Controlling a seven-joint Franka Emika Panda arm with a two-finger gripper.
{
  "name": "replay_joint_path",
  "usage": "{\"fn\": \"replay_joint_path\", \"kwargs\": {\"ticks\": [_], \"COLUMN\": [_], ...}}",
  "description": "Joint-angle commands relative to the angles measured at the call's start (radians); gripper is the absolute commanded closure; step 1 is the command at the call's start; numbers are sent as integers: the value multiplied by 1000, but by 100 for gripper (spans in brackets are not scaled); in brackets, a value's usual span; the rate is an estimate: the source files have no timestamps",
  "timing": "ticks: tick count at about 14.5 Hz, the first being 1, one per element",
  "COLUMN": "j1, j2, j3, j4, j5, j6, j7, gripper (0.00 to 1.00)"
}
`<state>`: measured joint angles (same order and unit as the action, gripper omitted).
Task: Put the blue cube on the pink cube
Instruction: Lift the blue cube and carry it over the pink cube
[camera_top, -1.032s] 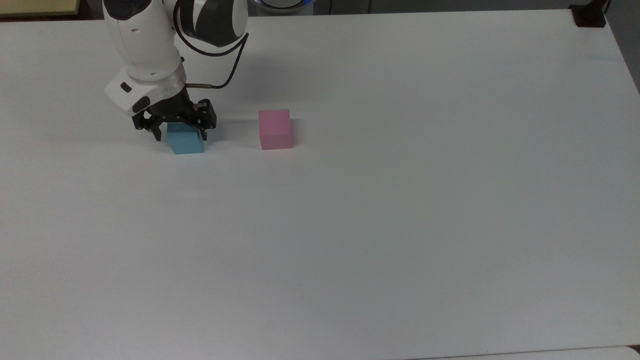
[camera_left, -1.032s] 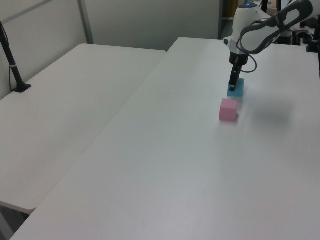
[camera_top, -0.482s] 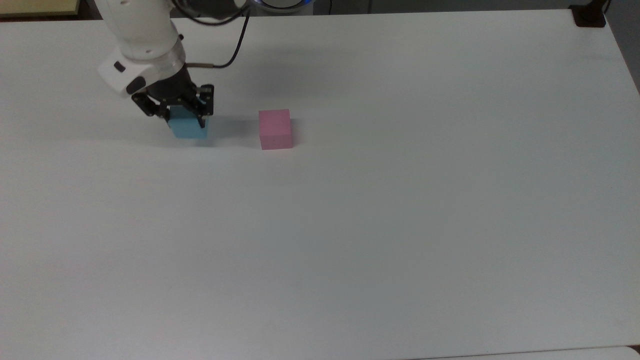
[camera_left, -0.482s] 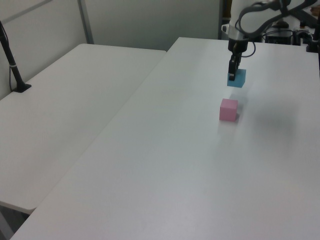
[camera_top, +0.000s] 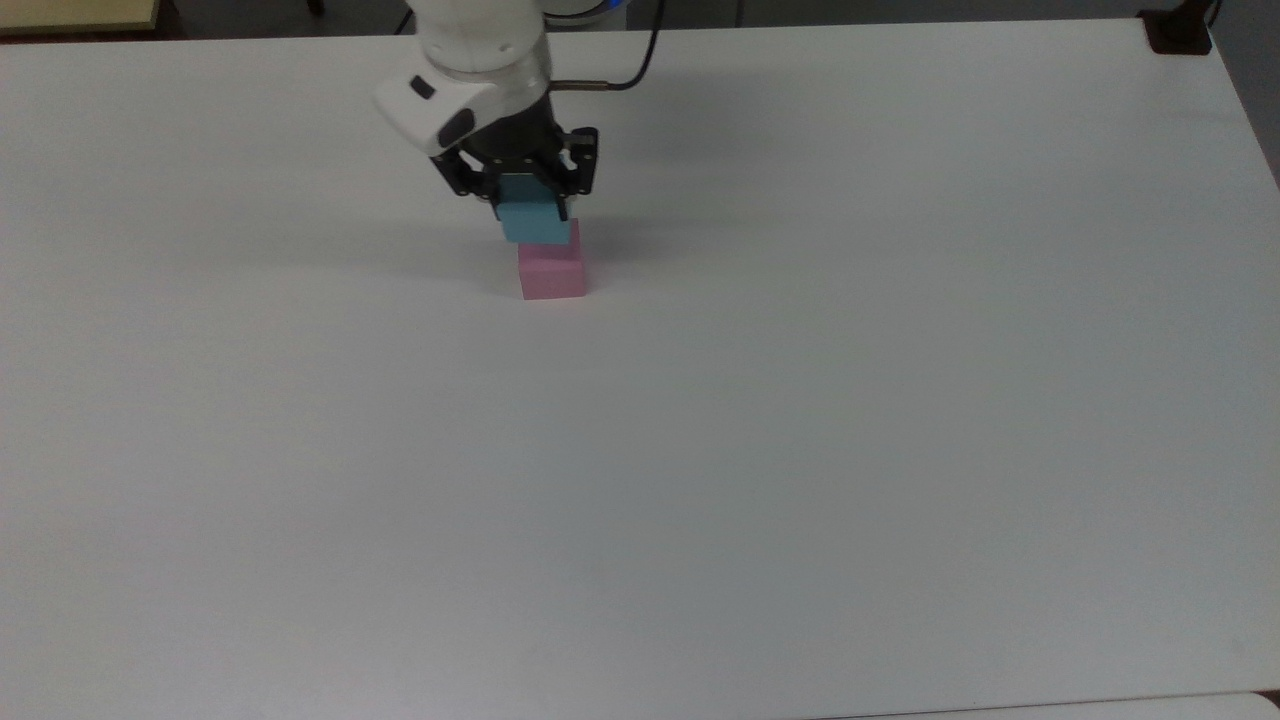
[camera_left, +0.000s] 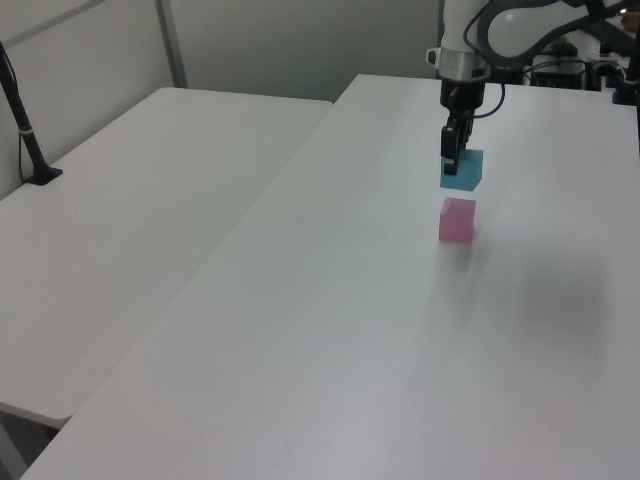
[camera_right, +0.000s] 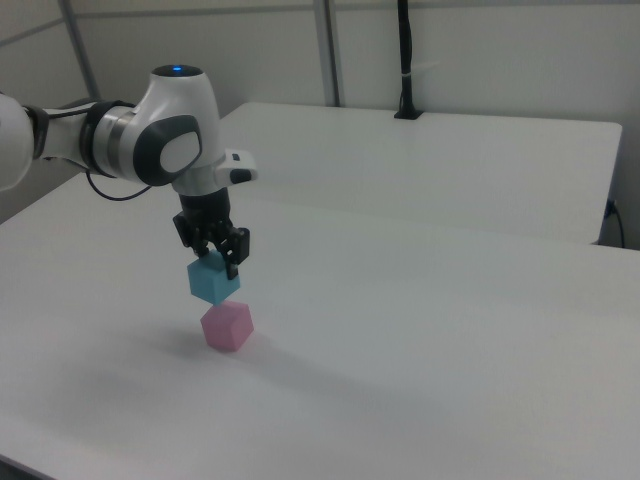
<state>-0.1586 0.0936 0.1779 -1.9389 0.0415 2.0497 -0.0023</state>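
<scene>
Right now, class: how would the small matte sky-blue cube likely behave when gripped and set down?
The small matte sky-blue cube keeps its shape in the gripper, so probably stiff. Held aloft at its top, it seems light. Flat faces suggest it would rest steadily on the pale pink cube, not roll.

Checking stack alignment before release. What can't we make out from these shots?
- Top view: the blue cube covers the pink cube's top, so the gap between them can't be judged.
- Top view: the arm is cut off by the upper edge.
- Left view: the gripper hides part of the blue cube; finger contact is unclear.
- Right view: the pink cube's far faces are hidden.
</scene>
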Motion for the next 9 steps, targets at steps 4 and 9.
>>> {"fn": "replay_joint_path", "kwargs": {"ticks": [4, 9], "j1": [39, 40], "j2": [11, 51], "j3": [25, 25], "j4": [-72, -72], "j5": [-129, -218], "j6": [98, 135], "j7": [123, 182], "gripper": [58, 56]}}
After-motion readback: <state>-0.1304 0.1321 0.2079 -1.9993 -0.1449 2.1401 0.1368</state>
